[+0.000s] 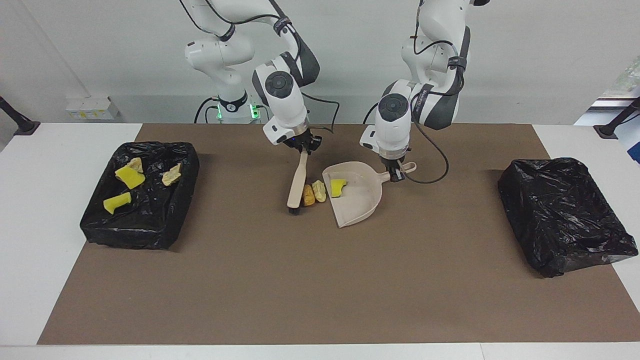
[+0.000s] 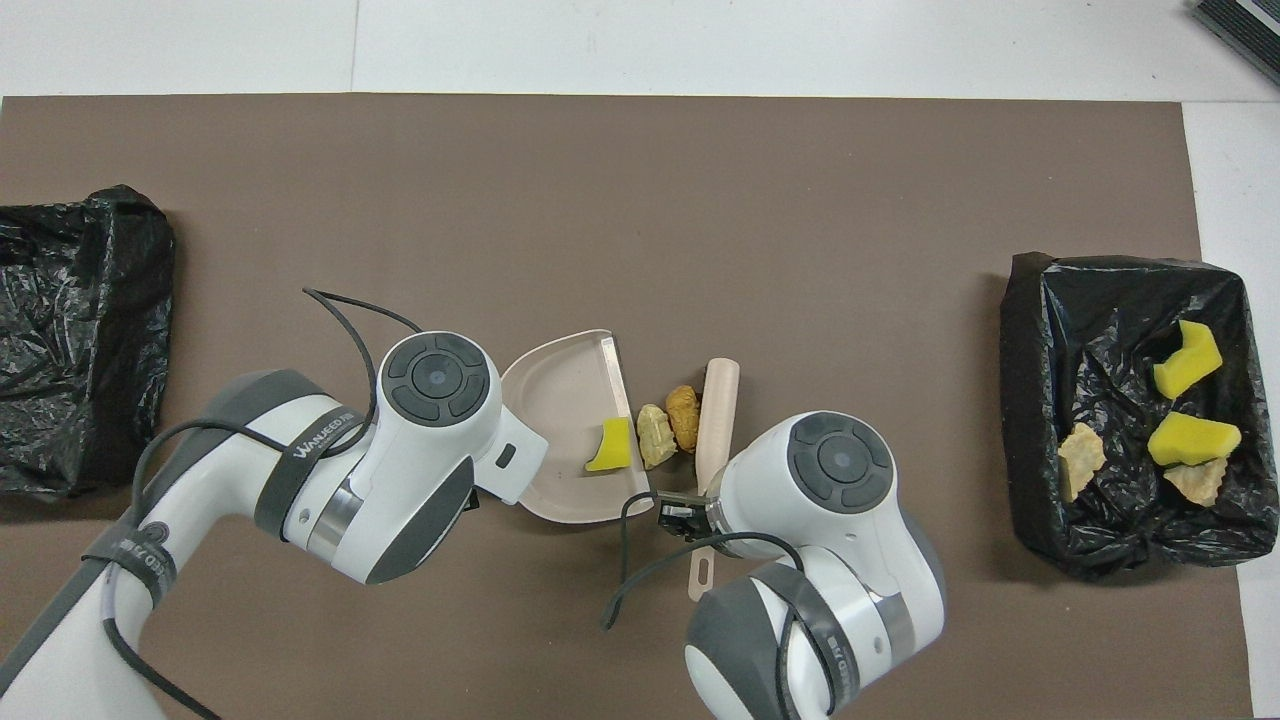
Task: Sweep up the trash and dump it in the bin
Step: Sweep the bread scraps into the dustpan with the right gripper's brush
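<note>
Facing view: right gripper clamped on brush, orange chunk and tan chunk at its five o'clock; left gripper pinching dustpan handle.

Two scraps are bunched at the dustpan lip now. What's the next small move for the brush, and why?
Probably keep pushing the beige brush, held by the right gripper, toward the beige dustpan. The orange foam chunk and tan foam chunk sit against its lip, not yet inside with the yellow sponge piece. The left gripper holds the pan's handle.
</note>
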Robot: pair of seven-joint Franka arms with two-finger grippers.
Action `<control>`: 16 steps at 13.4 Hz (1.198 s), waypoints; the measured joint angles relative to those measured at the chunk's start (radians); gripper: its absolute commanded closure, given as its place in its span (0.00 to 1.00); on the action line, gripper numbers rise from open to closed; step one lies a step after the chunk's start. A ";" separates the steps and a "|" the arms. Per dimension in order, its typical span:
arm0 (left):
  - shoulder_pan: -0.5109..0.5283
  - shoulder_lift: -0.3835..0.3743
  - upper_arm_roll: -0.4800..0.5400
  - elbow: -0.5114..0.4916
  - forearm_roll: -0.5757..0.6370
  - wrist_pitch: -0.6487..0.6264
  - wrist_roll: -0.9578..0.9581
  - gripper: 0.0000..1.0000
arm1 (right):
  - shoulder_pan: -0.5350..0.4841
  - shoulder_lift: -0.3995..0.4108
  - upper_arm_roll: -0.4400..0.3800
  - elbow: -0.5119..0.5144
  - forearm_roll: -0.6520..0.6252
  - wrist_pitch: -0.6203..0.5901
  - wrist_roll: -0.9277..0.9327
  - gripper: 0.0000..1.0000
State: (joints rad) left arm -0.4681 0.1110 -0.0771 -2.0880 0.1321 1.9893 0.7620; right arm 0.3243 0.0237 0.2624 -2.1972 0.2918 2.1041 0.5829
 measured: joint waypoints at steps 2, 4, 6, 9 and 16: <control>0.000 0.000 0.000 -0.001 0.000 0.002 0.000 1.00 | 0.000 0.032 0.001 0.042 0.059 -0.005 -0.129 1.00; 0.000 0.000 0.000 -0.002 0.000 0.003 0.000 1.00 | 0.000 0.043 0.000 0.062 0.163 -0.005 -0.239 1.00; 0.000 0.000 0.000 -0.003 0.000 0.004 0.001 1.00 | 0.000 0.043 0.000 0.074 0.280 -0.005 -0.316 1.00; 0.000 0.000 0.001 -0.004 0.000 0.009 0.006 1.00 | 0.001 0.043 0.002 0.078 0.329 -0.008 -0.341 1.00; 0.019 0.000 0.010 -0.014 0.000 0.057 0.110 1.00 | 0.051 0.034 0.005 0.088 0.505 -0.013 -0.340 1.00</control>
State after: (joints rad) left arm -0.4492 0.1110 -0.0670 -2.1021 0.1321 2.0459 0.8720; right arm 0.3748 0.0572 0.2678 -2.1092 0.7973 2.0910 0.2425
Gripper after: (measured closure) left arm 0.674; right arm 0.736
